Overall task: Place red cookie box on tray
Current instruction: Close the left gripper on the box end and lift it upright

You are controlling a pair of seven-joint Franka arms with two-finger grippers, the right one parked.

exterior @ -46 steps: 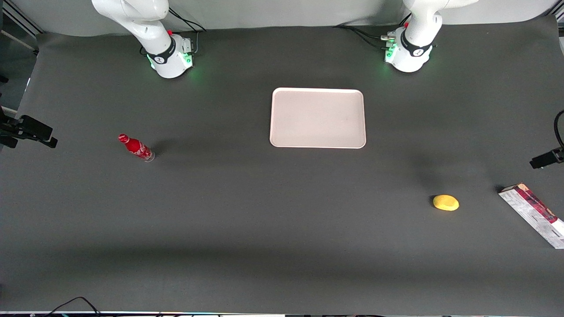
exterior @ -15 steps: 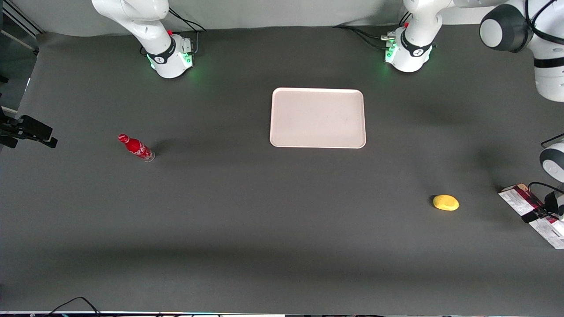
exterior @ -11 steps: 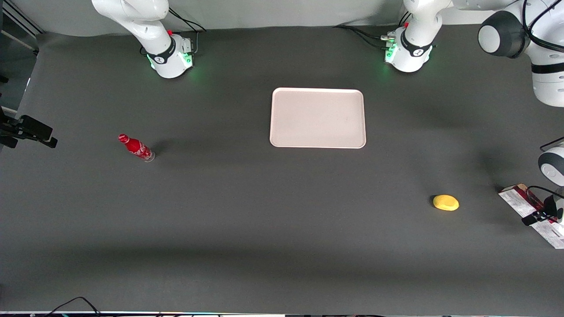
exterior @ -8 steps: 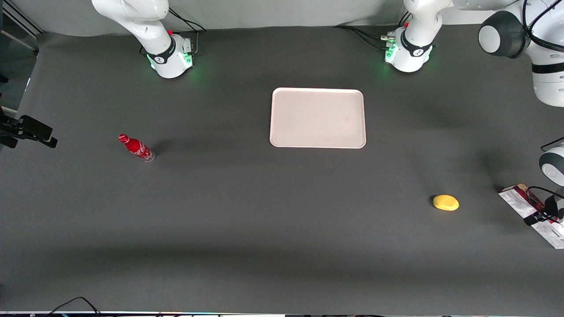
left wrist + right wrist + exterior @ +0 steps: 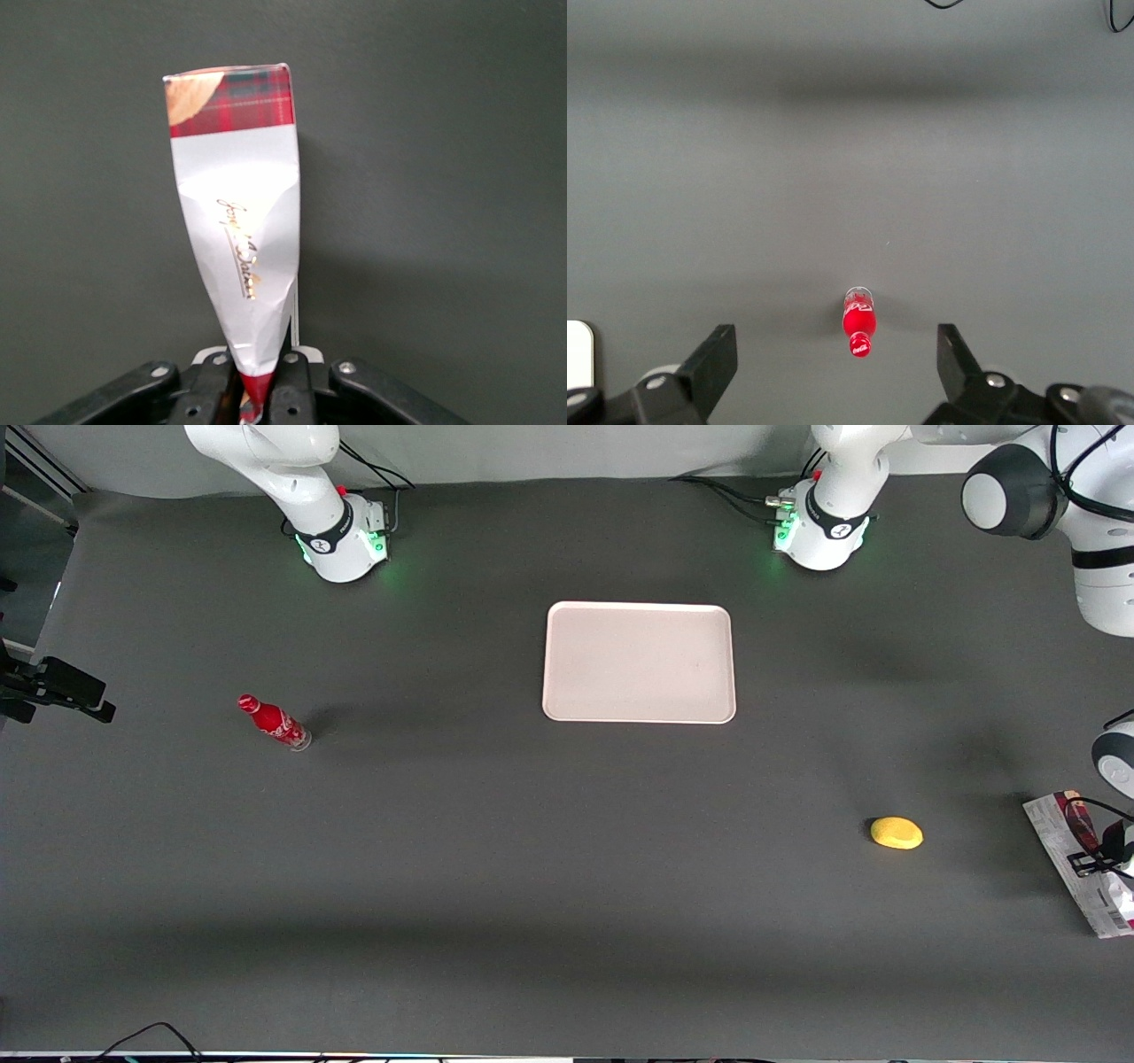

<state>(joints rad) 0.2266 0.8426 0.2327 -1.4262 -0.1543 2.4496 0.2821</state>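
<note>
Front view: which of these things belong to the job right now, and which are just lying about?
Job:
- red cookie box, pinched in the gripper, at the working arm's end of the table
- tray, nothing on it

Lying about:
- yellow object
- red bottle

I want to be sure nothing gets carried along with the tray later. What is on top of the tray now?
The tray shows only its bare pale surface, none of it covered. The red cookie box is pinched in the gripper toward the working arm's end of the table.

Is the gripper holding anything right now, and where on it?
Yes: the gripper is shut on the red cookie box, pinching its thin body between the fingers partway along its length, at the working arm's end of the table.
</note>
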